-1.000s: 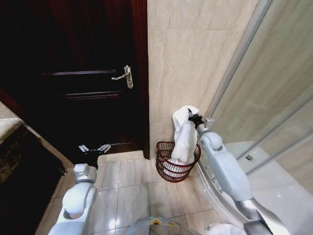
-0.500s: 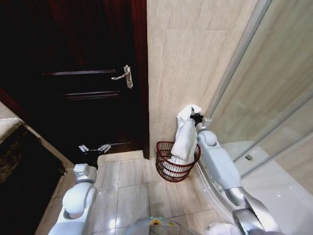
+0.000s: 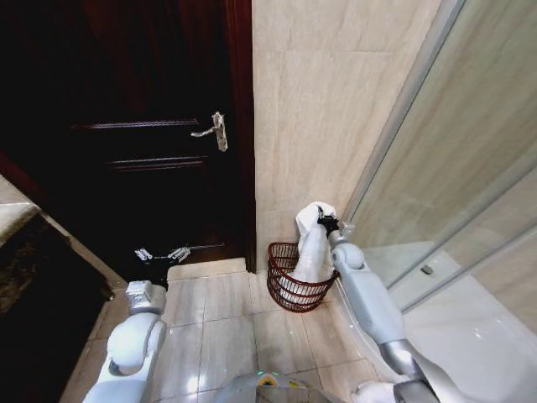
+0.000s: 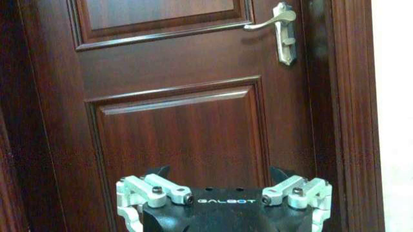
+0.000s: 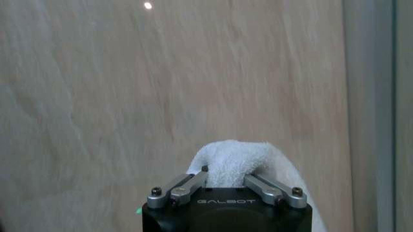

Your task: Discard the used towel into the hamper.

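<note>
Now the right pincer (image 3: 323, 223) clenches the white terry towel (image 3: 312, 248), which droops below it into the dark red-brown openwork hamper (image 3: 295, 285); left pincer (image 3: 162, 254) released.

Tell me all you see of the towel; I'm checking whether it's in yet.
The towel is white terry cloth, bunched at its top in the shut right gripper, fingers pinching a fold. It hangs down limp and crumpled, its lower end inside the hamper, which stands on the floor tiles by the beige wall. It is not released.

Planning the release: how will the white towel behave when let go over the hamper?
Likely floppy: the towel hangs limp from the right claw into the hamper. Probably light and not slippery; its terry nap bunches between the fingers.
</note>
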Motion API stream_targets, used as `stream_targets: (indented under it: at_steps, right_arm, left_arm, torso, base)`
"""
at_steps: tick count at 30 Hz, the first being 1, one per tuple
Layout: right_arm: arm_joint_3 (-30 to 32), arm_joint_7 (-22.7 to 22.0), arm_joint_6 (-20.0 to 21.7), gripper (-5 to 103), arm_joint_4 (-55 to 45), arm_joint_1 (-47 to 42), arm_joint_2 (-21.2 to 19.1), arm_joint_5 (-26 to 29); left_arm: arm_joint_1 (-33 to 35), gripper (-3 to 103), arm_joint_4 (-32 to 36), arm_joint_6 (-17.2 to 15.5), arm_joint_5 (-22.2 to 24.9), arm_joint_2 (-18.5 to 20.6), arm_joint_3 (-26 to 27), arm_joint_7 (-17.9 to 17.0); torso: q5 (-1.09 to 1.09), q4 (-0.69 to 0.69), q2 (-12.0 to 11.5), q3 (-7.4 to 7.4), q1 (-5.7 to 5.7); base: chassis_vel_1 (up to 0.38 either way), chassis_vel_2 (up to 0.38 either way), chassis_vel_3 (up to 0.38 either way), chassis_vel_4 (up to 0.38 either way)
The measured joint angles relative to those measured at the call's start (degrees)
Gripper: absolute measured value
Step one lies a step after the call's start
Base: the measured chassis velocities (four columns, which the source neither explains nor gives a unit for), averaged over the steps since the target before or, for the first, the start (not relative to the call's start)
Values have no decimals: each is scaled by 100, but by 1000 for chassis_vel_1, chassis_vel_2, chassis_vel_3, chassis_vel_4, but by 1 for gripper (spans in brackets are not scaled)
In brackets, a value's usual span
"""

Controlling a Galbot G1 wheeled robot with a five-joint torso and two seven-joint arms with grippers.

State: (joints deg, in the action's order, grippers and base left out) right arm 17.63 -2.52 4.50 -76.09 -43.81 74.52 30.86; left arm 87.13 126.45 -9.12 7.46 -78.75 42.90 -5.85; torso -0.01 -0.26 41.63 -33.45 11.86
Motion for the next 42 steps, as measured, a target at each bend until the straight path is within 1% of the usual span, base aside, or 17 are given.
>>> stream_targets:
  at_steps: [5,9,11,13,16,18,19,21,22,23,24,25,30,36,39,40,42]
  right_arm:
    - [167,10,38,5,165,-233,140,126]
    - [278,-110,274,5,234,-420,263,275]
    - [325,-237,389,5,280,-466,308,316]
    - [379,-578,552,5,329,-507,308,244]
    - [382,-773,593,5,329,-543,248,106]
    - [419,-880,491,5,343,-640,11,-294]
    - [419,-880,491,5,343,-640,11,-294]
    - [486,-812,254,5,382,-665,-211,-609]
    - [519,-705,-42,5,411,-648,-345,-833]
    - [536,-632,-212,5,414,-619,-403,-978]
    - [536,-632,-212,5,414,-619,-403,-978]
    - [551,-537,-416,5,359,-552,-484,-1209]
    - [358,-563,-435,5,-258,-378,-563,-1378]
    - [-96,-646,-209,5,-712,-492,-304,-1151]
    - [-198,-601,-136,5,-375,-593,96,-1024]
    - [-198,-601,-136,5,-375,-593,96,-1024]
    - [-121,-671,-18,5,-104,-605,299,-853]
  left_arm:
    - [0,100,0,0,0,0,0,0]
    - [0,100,0,0,0,0,0,0]
    - [0,100,0,0,0,0,0,0]
    - [0,100,0,0,0,0,0,0]
    - [0,100,0,0,0,0,0,0]
    - [0,100,0,0,0,0,0,0]
    - [0,100,0,0,0,0,0,0]
    - [0,100,0,0,0,0,0,0]
    - [0,100,0,0,0,0,0,0]
    - [0,100,0,0,0,0,0,0]
    - [0,100,0,0,0,0,0,0]
    - [0,100,0,0,0,0,0,0]
    - [0,100,0,0,0,0,0,0]
    - [0,100,0,0,0,0,0,0]
    - [0,100,0,0,0,0,0,0]
    - [0,100,0,0,0,0,0,0]
    - [0,100,0,0,0,0,0,0]
  torso:
    - [0,0,0,0,0]
    - [1,0,0,0,0]
    - [0,0,0,0,0]
    - [0,1,0,0,0]
    - [2,1,0,0,0]
    - [2,1,0,-1,0]
    - [2,1,0,-1,0]
    - [2,-1,0,-1,0]
    - [2,-3,0,-1,0]
    - [2,-3,0,-1,0]
    - [2,-3,0,-1,0]
    - [3,-2,0,-1,0]
    - [-1,1,0,-1,0]
    - [0,1,0,0,0]
    - [0,0,0,-1,0]
    - [0,0,0,-1,0]
    - [2,1,0,-1,0]
  base:
    - [0,0,0,0]
    - [0,0,0,0]
    - [0,0,0,0]
    - [0,0,0,0]
    - [0,0,0,0]
    - [0,0,0,0]
    - [0,0,0,0]
    - [0,0,0,0]
    - [0,0,0,0]
    - [0,0,0,0]
    - [0,0,0,0]
    - [0,0,0,0]
    - [0,0,0,0]
    - [0,0,0,0]
    - [0,0,0,0]
    - [0,0,0,0]
    - [0,0,0,0]
